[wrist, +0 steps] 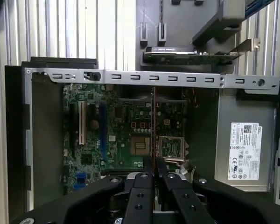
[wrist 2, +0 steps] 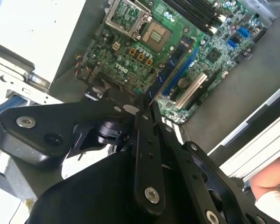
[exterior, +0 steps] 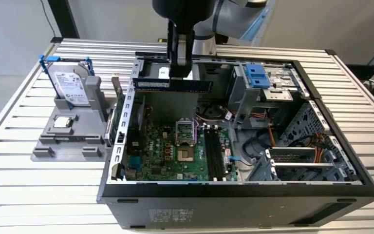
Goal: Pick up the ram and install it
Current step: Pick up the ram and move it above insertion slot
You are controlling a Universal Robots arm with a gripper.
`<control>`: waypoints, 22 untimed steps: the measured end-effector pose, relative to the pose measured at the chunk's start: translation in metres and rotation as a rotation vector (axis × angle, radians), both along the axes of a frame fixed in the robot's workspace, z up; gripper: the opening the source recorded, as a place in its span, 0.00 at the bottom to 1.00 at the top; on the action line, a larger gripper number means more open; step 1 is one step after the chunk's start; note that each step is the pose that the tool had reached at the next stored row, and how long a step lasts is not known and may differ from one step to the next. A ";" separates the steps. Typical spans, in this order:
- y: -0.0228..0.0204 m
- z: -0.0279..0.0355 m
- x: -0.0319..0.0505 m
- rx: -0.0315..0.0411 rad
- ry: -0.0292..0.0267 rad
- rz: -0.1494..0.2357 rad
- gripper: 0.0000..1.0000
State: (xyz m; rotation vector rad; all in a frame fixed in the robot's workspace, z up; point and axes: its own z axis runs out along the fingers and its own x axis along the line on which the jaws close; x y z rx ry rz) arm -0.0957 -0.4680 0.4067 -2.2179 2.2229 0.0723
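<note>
A robot arm's claw [exterior: 179,75] hangs over an open computer case [exterior: 239,204] on a slatted table [exterior: 18,185], its two fingers closed tight on the ram [exterior: 196,86]. The memory stick is held clear of the case, on edge and level, above the far side of the opening. In the exterior view its long axis runs from left to right, and the claw grips it near the middle.

The empty memory slots [exterior: 214,156] sit lower down on the green motherboard [exterior: 161,151], nearer the camera and toward the exterior view's right. They run from far to near, so the stick appears to lie roughly crosswise to them.

In the first wrist view the ram [wrist: 153,121] shows as a thin edge-on line reaching out from the claw [wrist: 153,163] across the board. The dark strip past the fingertips in the second wrist view is probably the same stick, though it blends with the board's own slots.

A hard drive [exterior: 70,83] and a small processor chip [exterior: 62,122] wait on a grey stand [exterior: 66,146] beside the case
</note>
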 end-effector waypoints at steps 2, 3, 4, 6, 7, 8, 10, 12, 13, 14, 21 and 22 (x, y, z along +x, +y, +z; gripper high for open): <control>0.0000 0.0000 0.0052 0.0000 0.0003 0.000 0.00; 0.0000 0.0000 0.0078 0.0000 0.0005 0.000 0.00; 0.0000 0.0000 0.0104 0.0001 0.0006 0.000 0.00; 0.0000 0.0000 0.0156 0.0000 0.0010 0.000 0.00; 0.0000 0.0000 0.0181 0.0000 0.0011 0.000 0.00; 0.0000 0.0000 0.0208 0.0000 0.0013 0.000 0.00; 0.0000 0.0000 0.0259 0.0000 0.0016 0.000 0.00; 0.0000 0.0000 0.0311 0.0000 0.0019 0.000 0.00; 0.0000 0.0000 0.0336 0.0000 0.0021 0.000 0.00; 0.0000 0.0000 0.0362 0.0000 0.0022 0.000 0.00; 0.0000 0.0000 0.0528 0.0000 0.0030 0.000 0.00; 0.0000 0.0000 0.0552 0.0000 0.0030 0.000 0.00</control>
